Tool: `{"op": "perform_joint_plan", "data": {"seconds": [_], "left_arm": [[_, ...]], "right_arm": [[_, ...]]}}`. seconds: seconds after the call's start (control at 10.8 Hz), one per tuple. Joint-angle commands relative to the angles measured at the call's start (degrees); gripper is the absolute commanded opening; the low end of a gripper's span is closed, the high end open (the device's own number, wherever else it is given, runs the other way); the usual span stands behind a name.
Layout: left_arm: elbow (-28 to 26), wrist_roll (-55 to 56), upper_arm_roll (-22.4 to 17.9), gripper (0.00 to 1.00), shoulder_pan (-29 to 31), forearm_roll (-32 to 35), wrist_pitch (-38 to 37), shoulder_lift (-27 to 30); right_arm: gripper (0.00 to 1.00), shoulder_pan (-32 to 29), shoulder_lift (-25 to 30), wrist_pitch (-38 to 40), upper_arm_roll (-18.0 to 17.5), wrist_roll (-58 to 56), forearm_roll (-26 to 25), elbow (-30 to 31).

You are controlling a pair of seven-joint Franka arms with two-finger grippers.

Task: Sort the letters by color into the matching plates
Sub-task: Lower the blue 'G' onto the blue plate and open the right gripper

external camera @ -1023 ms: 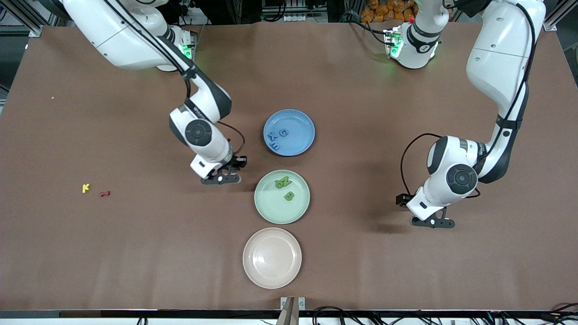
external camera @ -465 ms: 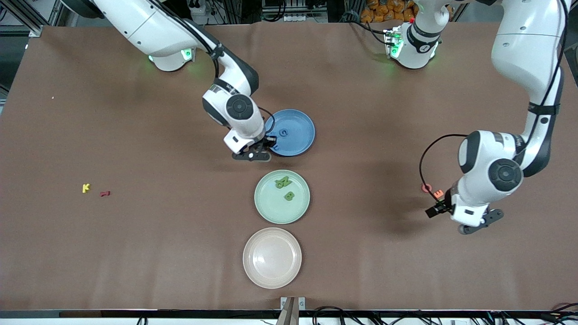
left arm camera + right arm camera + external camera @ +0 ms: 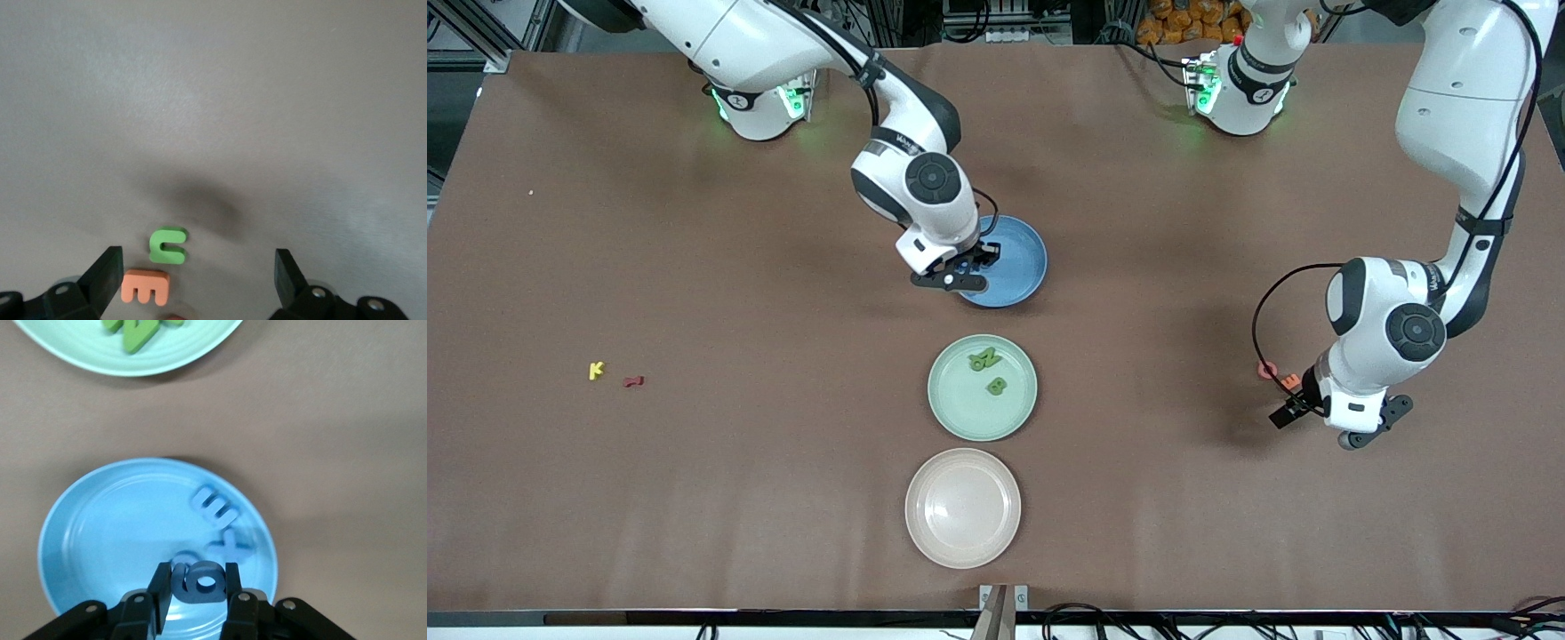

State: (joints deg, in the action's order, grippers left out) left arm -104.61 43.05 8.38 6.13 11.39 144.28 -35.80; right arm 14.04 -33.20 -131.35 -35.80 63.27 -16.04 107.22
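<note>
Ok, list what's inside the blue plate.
Inside the blue plate: three blue letters lying flat. The right pincer holds a fourth blue piece above it, covering whatever lies beneath.

R claw [image 3: 197,585] gripping blue letter [image 3: 198,581], over blue plate [image 3: 100,527]

The brown table [image 3: 694,498] lies bare along its camera-side edge except for the cream-beige round plate [image 3: 962,508]. The pale mint round plate [image 3: 1014,418], holding green foam letters [image 3: 985,359], sits between that plate and the blue round plate [image 3: 1021,267], forming a central barrier.
</note>
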Motion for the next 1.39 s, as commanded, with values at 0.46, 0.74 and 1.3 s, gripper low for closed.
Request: {"op": "perform_joint_plan", "data": {"seconds": [0.46,0.74,1.3], "left_arm": [[0.5,-0.4,-0.8,1.0,0.9,0.2,0.9,-3.2],[0.5,-1.9,-0.9,1.0,1.4,0.2,0.9,-3.1],[0.5,-1.6,-0.8,1.0,1.5,0.1,0.9,-3.0]], "right_arm": [[0.5,5.6,-0.3,0.8,-0.3,14.1,-0.2,-1.2],[1.0,5.1,0.4,1.2,-0.2,15.2,-0.2,-1.2],[1.0,-7.4,8.9,6.9,-0.3,7.5,-0.1,-0.6]]}}
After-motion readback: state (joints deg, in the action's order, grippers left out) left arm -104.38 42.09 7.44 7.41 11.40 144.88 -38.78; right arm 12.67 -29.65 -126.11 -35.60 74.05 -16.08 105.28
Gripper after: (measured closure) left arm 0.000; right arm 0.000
